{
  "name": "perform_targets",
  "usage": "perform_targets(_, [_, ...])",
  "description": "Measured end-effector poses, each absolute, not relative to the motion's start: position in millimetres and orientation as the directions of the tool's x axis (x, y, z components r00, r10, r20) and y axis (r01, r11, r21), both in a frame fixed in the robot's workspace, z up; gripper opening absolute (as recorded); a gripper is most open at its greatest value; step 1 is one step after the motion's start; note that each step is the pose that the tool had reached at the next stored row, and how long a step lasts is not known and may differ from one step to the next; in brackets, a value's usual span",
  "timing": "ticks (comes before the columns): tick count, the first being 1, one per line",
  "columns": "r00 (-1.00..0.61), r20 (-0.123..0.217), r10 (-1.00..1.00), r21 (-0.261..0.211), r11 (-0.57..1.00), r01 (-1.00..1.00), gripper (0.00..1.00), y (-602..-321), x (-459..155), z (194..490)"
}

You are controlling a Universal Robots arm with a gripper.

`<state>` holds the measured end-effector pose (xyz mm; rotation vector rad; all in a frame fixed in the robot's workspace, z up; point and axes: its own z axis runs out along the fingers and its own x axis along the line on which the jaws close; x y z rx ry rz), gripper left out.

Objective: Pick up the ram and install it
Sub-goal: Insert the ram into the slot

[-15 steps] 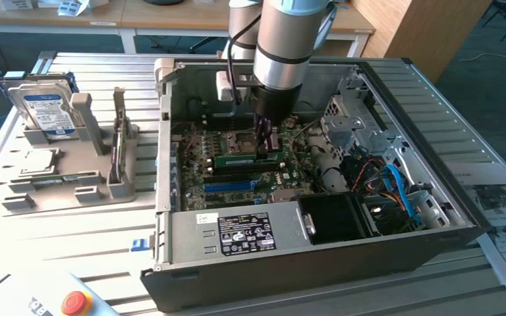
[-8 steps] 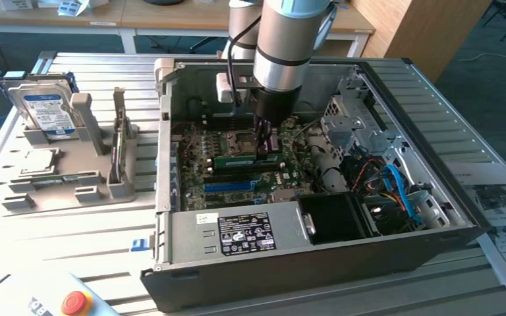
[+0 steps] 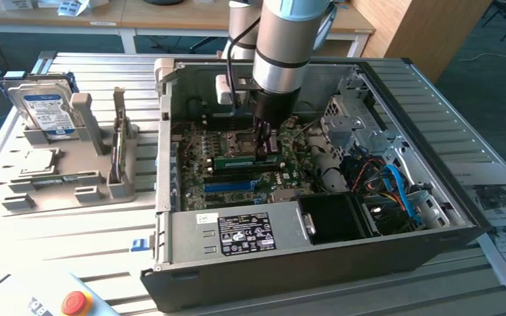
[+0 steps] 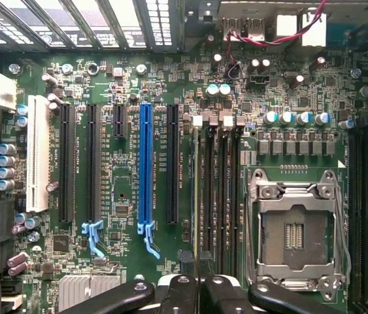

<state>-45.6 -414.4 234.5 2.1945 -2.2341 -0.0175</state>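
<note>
1. The gripper (image 3: 266,146) is clenched on the ram (image 3: 246,158), low inside the open computer case (image 3: 323,263), near the middle of the motherboard (image 4: 125,163).
2. In the wrist view, the ram (image 4: 197,196) runs edge-on along the memory slots (image 4: 219,196) beside the processor socket (image 4: 295,229).
3. Seating it well likely needs the stick parallel to one slot and pressed straight down, evenly.
4. Risk: a tilted stick could jam against the white end clips (image 4: 197,120).
</note>
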Motion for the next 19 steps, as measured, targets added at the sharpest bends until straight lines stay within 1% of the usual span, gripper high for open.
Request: perform_targets(19, [-0.018, -0.001, -1.000, 0.015, 0.018, -1.000, 0.12, -412.6, -45.8, 232.0])
